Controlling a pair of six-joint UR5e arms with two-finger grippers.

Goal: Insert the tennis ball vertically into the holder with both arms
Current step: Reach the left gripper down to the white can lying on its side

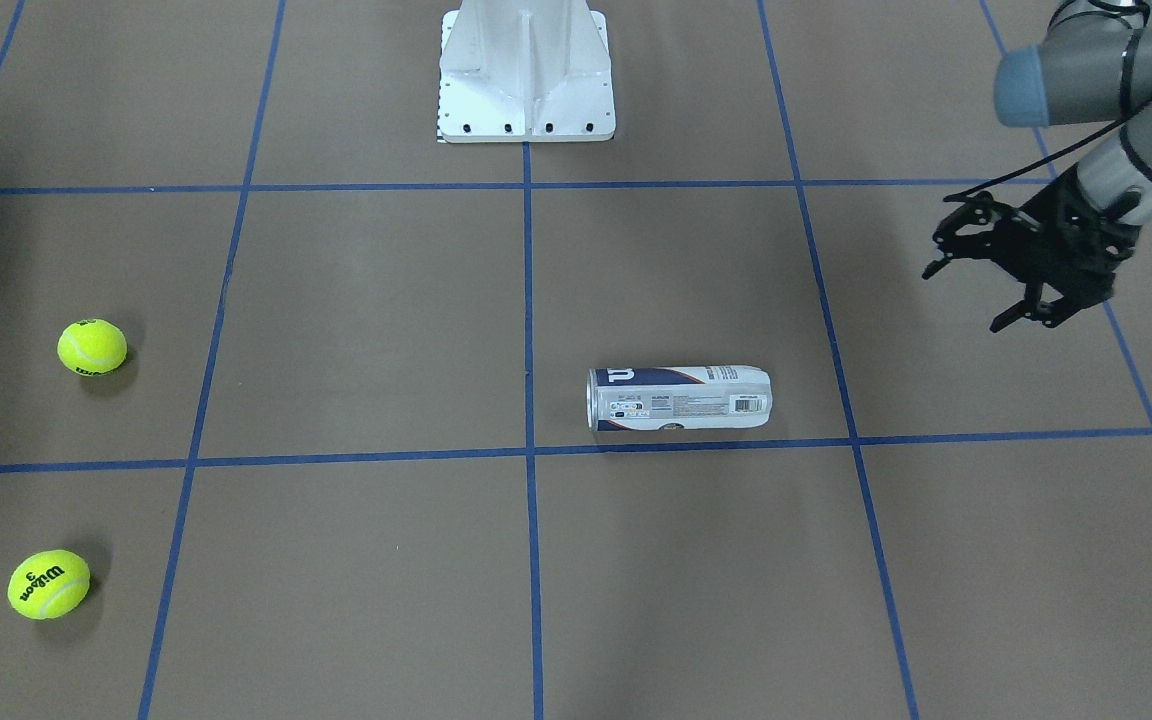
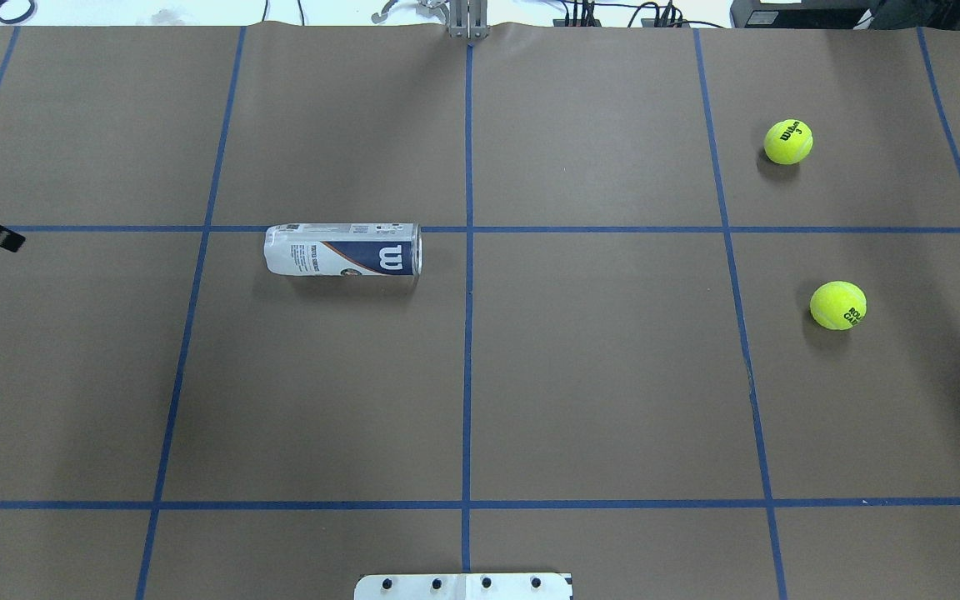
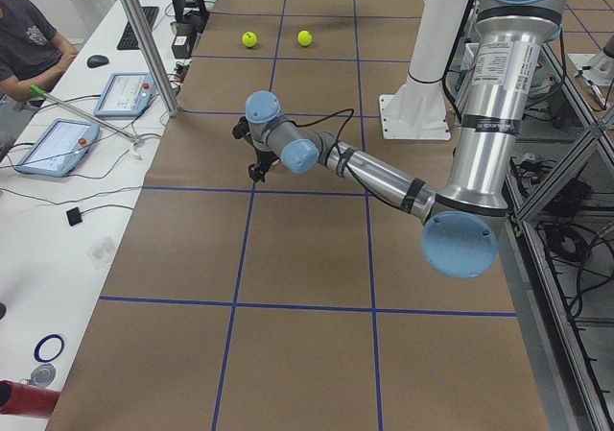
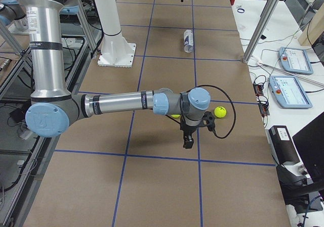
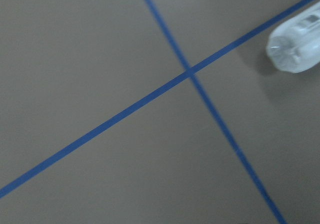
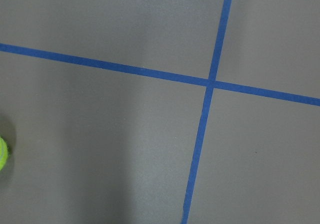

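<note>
The holder [image 1: 679, 397] lies on its side on the brown table, its silver rim toward the centre line; it also shows in the overhead view [image 2: 342, 249], the exterior right view [image 4: 188, 40] and, as one end only, the left wrist view [image 5: 297, 42]. Two yellow tennis balls [image 1: 92, 347] [image 1: 49, 584] lie far off on the robot's right side [image 2: 838, 305] [image 2: 788, 142]. My left gripper [image 1: 966, 295] hovers open and empty beyond the holder's closed end. My right gripper [image 4: 187, 141] hangs near a ball [image 4: 220, 112]; it is open.
The white pedestal base [image 1: 526, 75] stands at the robot's edge of the table. Blue tape lines grid the table [image 2: 467, 375]. Tablets and cables lie on a side bench [image 4: 291, 88]. A person sits beside the table [image 3: 29, 47].
</note>
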